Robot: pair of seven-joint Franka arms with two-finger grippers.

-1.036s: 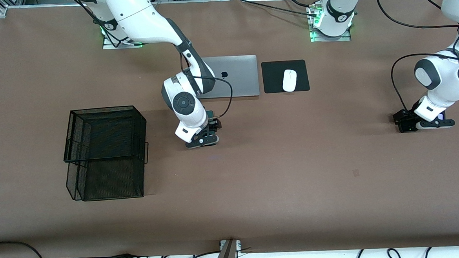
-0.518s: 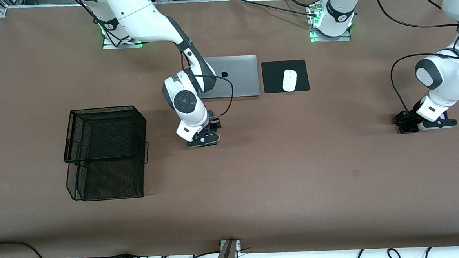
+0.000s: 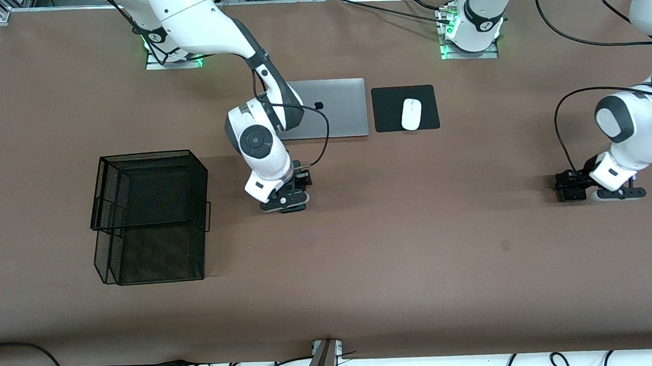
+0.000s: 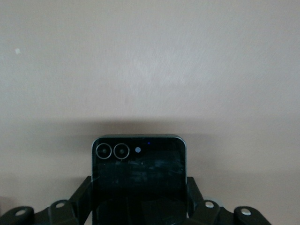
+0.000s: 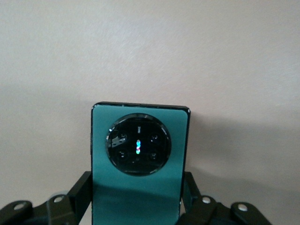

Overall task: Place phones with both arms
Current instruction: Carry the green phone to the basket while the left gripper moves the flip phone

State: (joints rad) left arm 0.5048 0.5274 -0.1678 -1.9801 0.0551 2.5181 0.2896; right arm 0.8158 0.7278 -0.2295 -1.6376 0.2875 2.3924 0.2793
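Front view, going across from the right arm's end: black wire-mesh basket (image 3: 149, 214) sits on the brown table (image 3: 419, 267), two stacked compartments, open tops.

Next, right gripper (image 3: 286, 203) is down low over bare tabletop, nearer the front cam than the silver laptop (image 3: 327, 108). Right wrist view: fingers (image 5: 79, 192) pressed onto both long edges of the teal-green phone (image 5: 139, 168), w/ big round camera ring facing the wrist cam. Phone stands between the two fingers, its free end poking out past the fingertips toward the table. In the front view only a sliver of green (image 3: 293, 209) shows under the gripper.

Then the laptop, lid closed, w/ black mouse pad (image 3: 404, 108) just beside it and white mouse (image 3: 411, 114) on the pad.

Toward the left arm's end: left gripper (image 3: 594, 192) low over the table, well apart from everything else. Left wrist view: fingers (image 4: 80, 197) pinching the sides of a small squarish black phone (image 4: 138, 180), two lens rings along its free edge. Phone sits between the fingers, free end sticking out past them. Can't tell whether either phone touches the table.
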